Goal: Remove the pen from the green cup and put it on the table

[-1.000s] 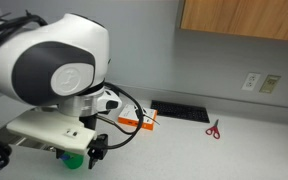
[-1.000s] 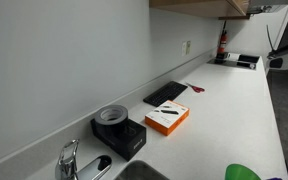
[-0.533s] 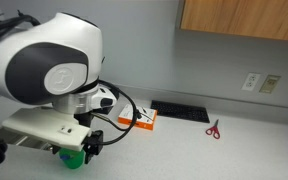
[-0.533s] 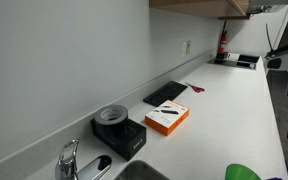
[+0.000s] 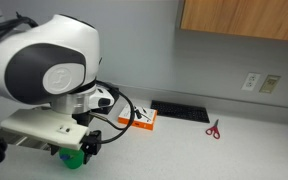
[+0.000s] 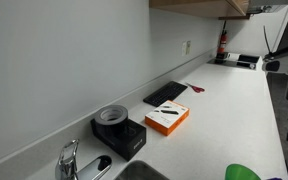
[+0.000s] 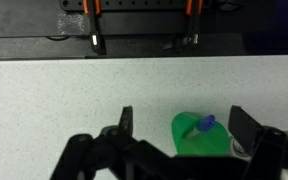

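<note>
In the wrist view the green cup [image 7: 198,135] stands on the pale speckled table [image 7: 64,100], with the bluish-purple pen [image 7: 205,124] sticking up out of it. My gripper [image 7: 182,125] is open, its two dark fingers on either side of the cup and apart from it. In an exterior view the cup [image 5: 73,156] shows as a green patch under the arm's wrist. In an exterior view the cup's rim [image 6: 242,173] peeks in at the bottom edge. The gripper's fingers show by the cup in one exterior view.
An orange box with a black marker-like object [image 6: 167,118] lies on the table [image 6: 234,110] beside a black box with a roll of tape on it. A black keyboard [image 5: 180,111] and red scissors [image 5: 213,129] lie by the wall. A faucet [image 6: 72,160] stands by the sink.
The arm has shifted slightly to the left over the cup. Nothing else has moved.
</note>
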`<state>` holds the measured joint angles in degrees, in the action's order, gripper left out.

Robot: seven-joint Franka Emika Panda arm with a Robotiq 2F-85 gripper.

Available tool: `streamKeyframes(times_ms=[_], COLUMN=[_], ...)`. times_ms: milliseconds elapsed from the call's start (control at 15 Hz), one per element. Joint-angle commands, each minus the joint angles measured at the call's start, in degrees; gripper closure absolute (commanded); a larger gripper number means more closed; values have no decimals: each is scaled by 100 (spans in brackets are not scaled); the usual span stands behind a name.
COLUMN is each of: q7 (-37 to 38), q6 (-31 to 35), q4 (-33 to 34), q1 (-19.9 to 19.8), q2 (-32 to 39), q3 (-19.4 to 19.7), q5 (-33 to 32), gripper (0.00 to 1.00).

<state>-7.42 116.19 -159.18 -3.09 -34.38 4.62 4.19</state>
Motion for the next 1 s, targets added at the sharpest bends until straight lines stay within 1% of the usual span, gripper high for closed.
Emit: streamKeyframes(times_ms=[0,467,733,867,933], q7=[275,1044,1312,1344,1352], q6=[335,1067,1281,1304,1318], q4=[6,4,2,7,9], q1=[231,548,612,619,615], q2=[265,956,1263,1319,1341], q3=[-281,-1024,-1243,-1262,-1264], q5=[51,-114,-218,-233,-238], gripper=[0,0,1,26,29])
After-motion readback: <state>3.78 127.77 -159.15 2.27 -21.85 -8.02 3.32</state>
